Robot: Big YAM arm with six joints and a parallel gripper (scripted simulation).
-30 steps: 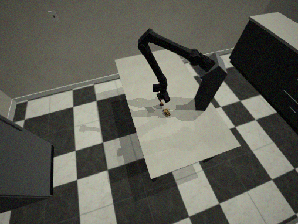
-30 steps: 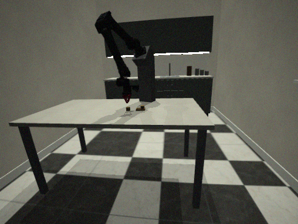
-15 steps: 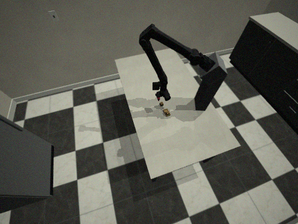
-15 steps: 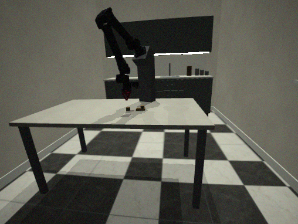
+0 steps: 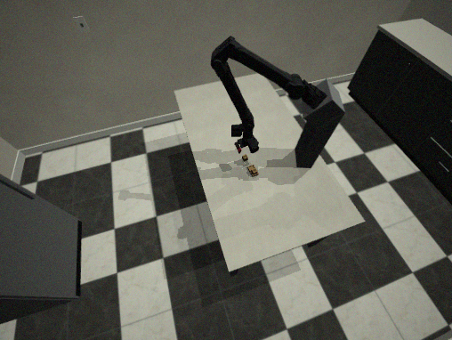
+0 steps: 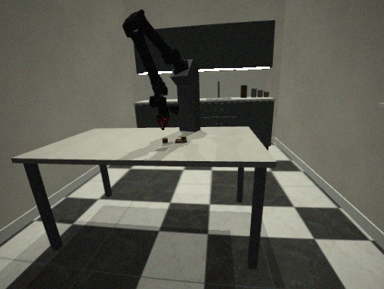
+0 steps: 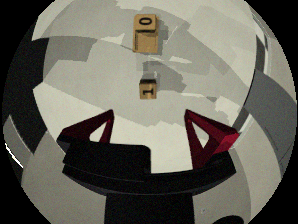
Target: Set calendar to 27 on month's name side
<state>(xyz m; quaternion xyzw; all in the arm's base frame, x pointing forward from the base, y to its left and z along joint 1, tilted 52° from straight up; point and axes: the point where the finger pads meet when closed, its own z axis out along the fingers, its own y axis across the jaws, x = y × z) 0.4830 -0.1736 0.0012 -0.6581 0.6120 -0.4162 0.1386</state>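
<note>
A small wooden cube [image 7: 149,88] with a 1 on its top face lies on the table, apart from the tray. It also shows in the top view [image 5: 245,157] and in the exterior view [image 6: 165,140]. The wooden tray [image 7: 148,43] lies beyond it and holds a cube [image 7: 145,23] with a 0 on top at its far end. The tray also shows in the top view [image 5: 253,170] and in the exterior view [image 6: 181,140]. My gripper [image 7: 149,113] hangs above the loose cube with its red fingers wide open and empty; it also shows in the top view [image 5: 240,146] and in the exterior view [image 6: 162,123].
The arm's dark base column [image 5: 318,129] stands on the table's far side, right of the tray. A dark cabinet [image 5: 409,89] stands to the right of the table and another [image 5: 36,249] at the left.
</note>
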